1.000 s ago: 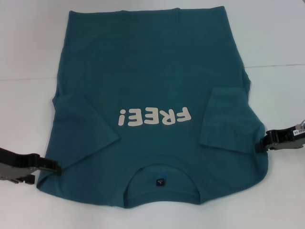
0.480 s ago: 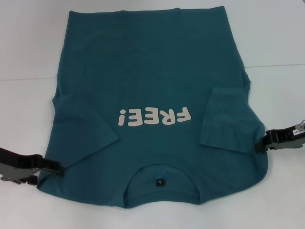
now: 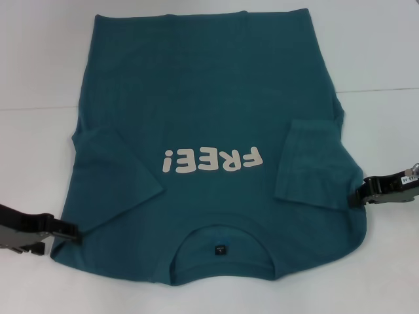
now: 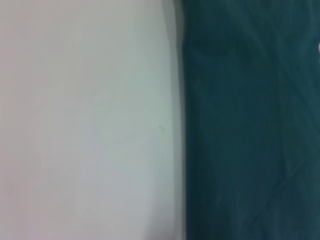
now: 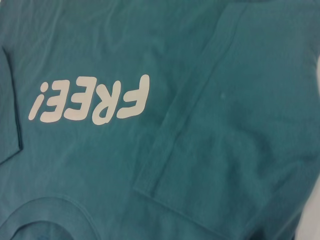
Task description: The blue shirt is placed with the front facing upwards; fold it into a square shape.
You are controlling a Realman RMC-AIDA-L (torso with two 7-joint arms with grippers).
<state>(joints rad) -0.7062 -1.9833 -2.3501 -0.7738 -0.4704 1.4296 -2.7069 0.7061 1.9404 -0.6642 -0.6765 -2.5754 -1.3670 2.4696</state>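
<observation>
The blue shirt [image 3: 203, 98] lies flat on the white table [image 3: 39, 65], front up, its collar and small dark neck tag [image 3: 221, 249] nearest me. White "FREE!" lettering [image 3: 213, 159] reads upside down. Both short sleeves are folded inward onto the chest, one at the left [image 3: 111, 176] and one at the right [image 3: 311, 163]. My left gripper [image 3: 71, 231] sits low at the shirt's left shoulder edge. At the right shoulder edge is my right gripper [image 3: 359, 195]. The left wrist view shows the shirt's straight edge [image 4: 250, 120] against the table [image 4: 85, 120]. In the right wrist view are the lettering [image 5: 90, 102] and the folded sleeve [image 5: 225, 140].
White tabletop surrounds the shirt on both sides. A faint seam line [image 3: 380, 88] crosses the table behind the shirt's middle. The hem reaches the far top of the head view.
My left gripper has stayed in place at the shirt's left shoulder. The right gripper has not moved either. The shirt lies as before.
</observation>
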